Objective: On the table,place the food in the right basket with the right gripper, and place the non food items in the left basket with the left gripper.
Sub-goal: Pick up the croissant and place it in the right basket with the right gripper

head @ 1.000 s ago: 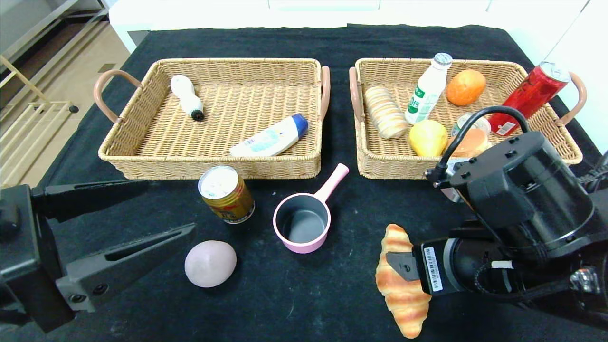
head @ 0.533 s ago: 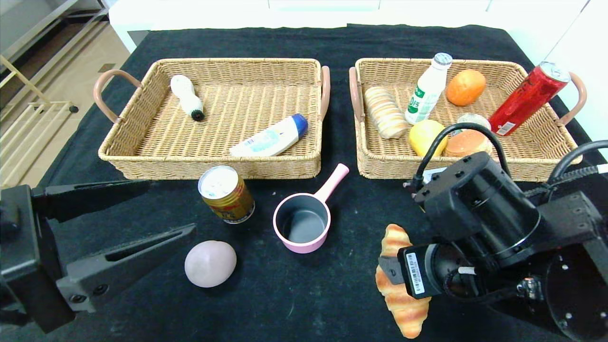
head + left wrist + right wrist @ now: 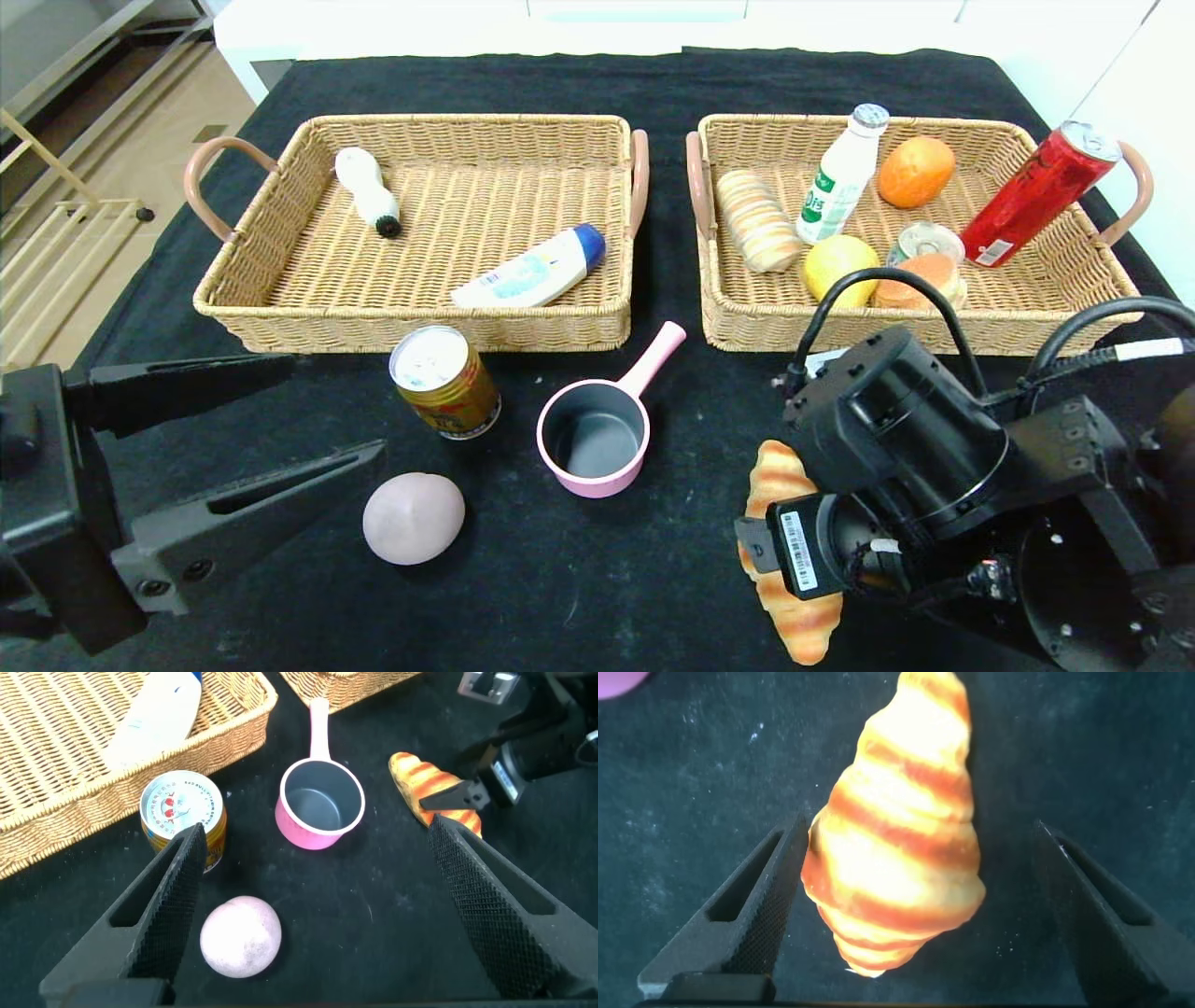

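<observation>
the right basket [image 3: 1027, 322] already holds several foods, so a late release could land the croissant [image 3: 896, 831] on its near rim. the right gripper [image 3: 910, 915] hangs wide over the croissant on the table, one finger [image 3: 752, 915] touching; closing off-centre could roll it away

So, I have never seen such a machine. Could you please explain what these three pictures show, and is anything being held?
It is a two-armed robot sorting things into wicker baskets. The large picture looks down from its head; each small one comes from a camera on a wrist. The right gripper is open, straddling a croissant on the black table, not gripping yet. The left gripper waits open above a pink ball. A gold can and pink saucepan also remain. Nothing is held.
</observation>
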`<state>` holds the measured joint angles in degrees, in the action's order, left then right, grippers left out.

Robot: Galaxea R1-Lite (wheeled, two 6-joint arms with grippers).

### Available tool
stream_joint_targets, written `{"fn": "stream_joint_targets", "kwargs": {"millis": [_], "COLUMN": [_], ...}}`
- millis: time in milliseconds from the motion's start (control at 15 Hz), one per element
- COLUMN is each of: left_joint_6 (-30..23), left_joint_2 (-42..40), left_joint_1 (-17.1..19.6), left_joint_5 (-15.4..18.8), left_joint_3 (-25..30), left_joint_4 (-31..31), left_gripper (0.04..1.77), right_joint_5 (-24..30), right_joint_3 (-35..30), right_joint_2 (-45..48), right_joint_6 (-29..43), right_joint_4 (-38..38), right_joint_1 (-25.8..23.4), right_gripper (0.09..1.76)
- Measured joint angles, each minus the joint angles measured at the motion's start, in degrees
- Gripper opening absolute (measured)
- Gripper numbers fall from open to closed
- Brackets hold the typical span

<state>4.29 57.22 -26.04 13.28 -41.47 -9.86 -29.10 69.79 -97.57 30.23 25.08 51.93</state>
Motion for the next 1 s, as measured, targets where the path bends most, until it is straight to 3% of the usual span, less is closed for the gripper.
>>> {"fn": "stream_joint_targets", "kwargs": {"millis": [667, 867, 1000], "left_joint_6": [0.00, -0.02, 0.00], "left_joint_2": [-0.06, -0.06, -0.06], "left_joint_1": [0.02, 0.02, 0.02], "left_joint_5": [0.02, 0.00, 0.00], "left_joint_3": [0.00, 0.00, 0.00], "left_joint_4": [-0.06, -0.02, -0.05], "left_gripper": [1.72, 1.72, 1.72], "right_joint_5": [0.05, 0.11, 0.09], "right_joint_3": [-0.06, -0.20, -0.34], "right_joint_2": [-2.73, -3.01, -3.22], "right_joint_6": [2.07, 2.04, 2.12], "right_joint_4": [-0.27, -0.33, -0.38], "right_joint_1": [0.33, 0.32, 0.29], "right_gripper": [1.71, 1.24, 1.04]}}
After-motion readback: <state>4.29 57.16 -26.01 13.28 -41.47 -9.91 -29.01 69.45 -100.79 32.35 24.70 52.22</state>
